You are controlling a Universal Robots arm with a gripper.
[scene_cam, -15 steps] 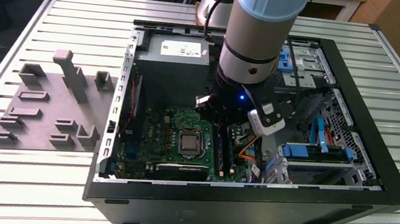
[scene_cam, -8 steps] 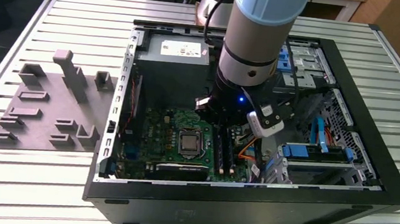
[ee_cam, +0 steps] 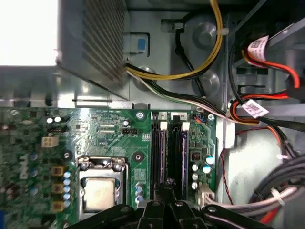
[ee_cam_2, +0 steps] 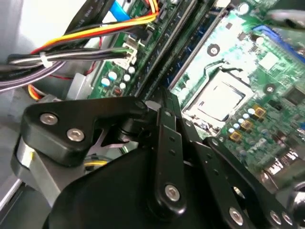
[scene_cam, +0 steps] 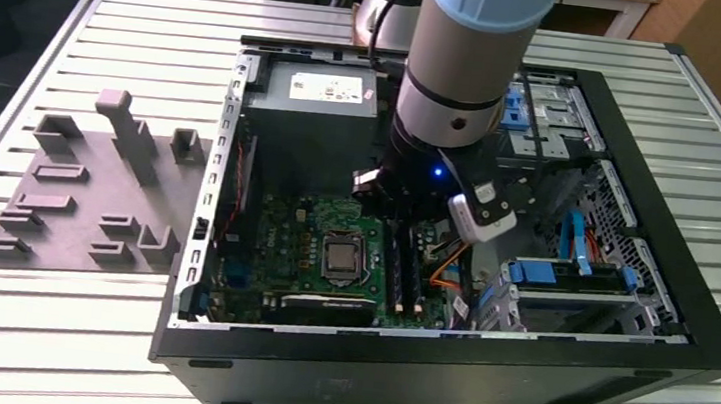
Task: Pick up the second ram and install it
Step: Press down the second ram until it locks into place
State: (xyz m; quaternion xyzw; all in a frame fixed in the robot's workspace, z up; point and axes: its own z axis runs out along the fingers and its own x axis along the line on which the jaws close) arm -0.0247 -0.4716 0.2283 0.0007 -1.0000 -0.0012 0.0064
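Here the gripper (scene_cam: 393, 216) is hanging clenched at the exterior frame's centre, over the motherboard (scene_cam: 284, 229). In both wrist views its tips (ee_cam: 167, 183) (ee_cam_2: 163, 102) are meeting at the slots (ee_cam: 169, 152); whether they are pinching the second ram, I cannot tell.

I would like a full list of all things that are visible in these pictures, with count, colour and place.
computer case: one, black, open, on the slatted metal table
motherboard: one, green, inside the case floor
processor socket: one, silver, on the motherboard
memory slots: long, black, beside the socket
power supply: one, dark, inside the case
cables: several, yellow, red, black, white
drive brackets: blue, exterior view's right
fixture tray: one, grey, exterior view's left
gripper: one, black, above the memory slots
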